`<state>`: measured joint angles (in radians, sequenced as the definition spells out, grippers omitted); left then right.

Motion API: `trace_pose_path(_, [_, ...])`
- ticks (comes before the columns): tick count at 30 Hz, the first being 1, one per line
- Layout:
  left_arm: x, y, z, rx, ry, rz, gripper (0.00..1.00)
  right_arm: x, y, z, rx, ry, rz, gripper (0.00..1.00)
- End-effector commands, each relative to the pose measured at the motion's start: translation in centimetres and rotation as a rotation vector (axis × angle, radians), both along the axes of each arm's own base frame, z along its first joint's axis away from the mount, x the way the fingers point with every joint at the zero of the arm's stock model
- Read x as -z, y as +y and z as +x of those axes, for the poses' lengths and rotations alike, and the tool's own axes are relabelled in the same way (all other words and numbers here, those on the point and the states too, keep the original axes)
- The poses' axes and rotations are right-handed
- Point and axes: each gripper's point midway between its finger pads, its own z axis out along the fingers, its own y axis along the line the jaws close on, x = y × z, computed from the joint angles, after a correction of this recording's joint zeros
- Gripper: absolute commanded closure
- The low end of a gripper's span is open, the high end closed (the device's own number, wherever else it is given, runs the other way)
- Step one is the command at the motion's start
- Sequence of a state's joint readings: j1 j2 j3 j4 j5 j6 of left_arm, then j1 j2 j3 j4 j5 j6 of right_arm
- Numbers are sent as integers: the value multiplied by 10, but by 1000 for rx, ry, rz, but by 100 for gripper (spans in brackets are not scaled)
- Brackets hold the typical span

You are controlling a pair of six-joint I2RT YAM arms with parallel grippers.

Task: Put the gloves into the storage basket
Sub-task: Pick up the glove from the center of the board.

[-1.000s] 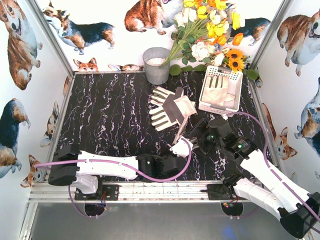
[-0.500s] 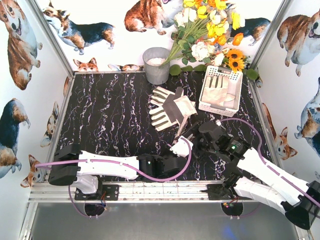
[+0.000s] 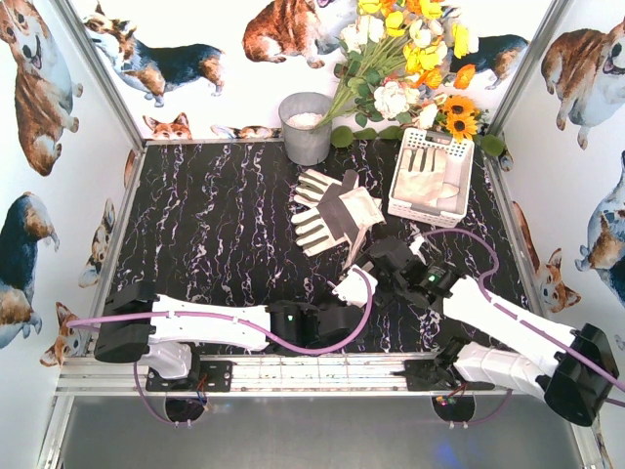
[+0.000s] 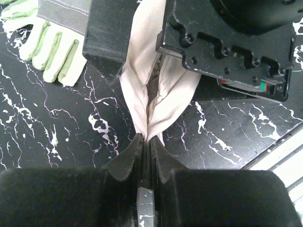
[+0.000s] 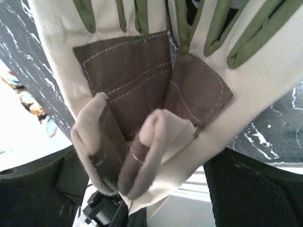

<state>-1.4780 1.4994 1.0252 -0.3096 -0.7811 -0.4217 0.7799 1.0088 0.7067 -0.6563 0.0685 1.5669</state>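
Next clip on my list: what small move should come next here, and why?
Probably close the right pincer on the gloves. Its jaws stand open either side of their patched palms, while the left pincer is shut on a fold of their cloth. A second grip would likely let them be carried to the basket.

**Black table, 3 kinds of load**

The black, white-veined marble-pattern table (image 3: 215,215) carries overlapping cream-white fabric gloves with grey-brown patches (image 3: 332,210) near its middle, 1 grey round metal bucket (image 3: 306,127) at the back and 1 white perforated plastic basket (image 3: 399,186) back right.
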Motion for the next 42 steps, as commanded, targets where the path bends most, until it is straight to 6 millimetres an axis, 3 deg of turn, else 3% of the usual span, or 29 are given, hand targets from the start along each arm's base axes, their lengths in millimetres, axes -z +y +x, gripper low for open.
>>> trace_pose_path(1, [-10,-3,-3,14,-2,-43,100,-15,-4,21,16,-100,-72,12])
trace_pose_path(10, [-5,-2,-4,22,4,-24,100,-21,-2,27,-34,-138,-115,35])
trace_pose_path(15, [-4,-5,-7,46,11,-21,100,-23,-2,29,-45,-161,-121,57])
trace_pose_path(22, [-8,-10,-14,121,24,-47,100,-17,-6,30,-69,-169,-167,55])
trace_pose_path(29, [-3,-15,-26,187,70,-55,100,-17,-14,30,-96,-178,-233,60])
trace_pose_path(33, [1,-16,-28,199,79,-48,100,-21,-16,30,-115,-197,-245,71])
trace_pose_path(38, [-2,-17,-28,198,82,-60,100,-26,-16,27,-148,-212,-247,93])
trace_pose_path(39, [-2,-16,-29,200,85,-60,99,-27,-18,26,-150,-218,-252,96])
trace_pose_path(40, [-3,-16,-29,198,87,-58,90,-30,-21,27,-147,-226,-260,99])
trace_pose_path(42, [-5,-13,-28,191,90,-56,61,-38,-27,28,-140,-264,-276,100])
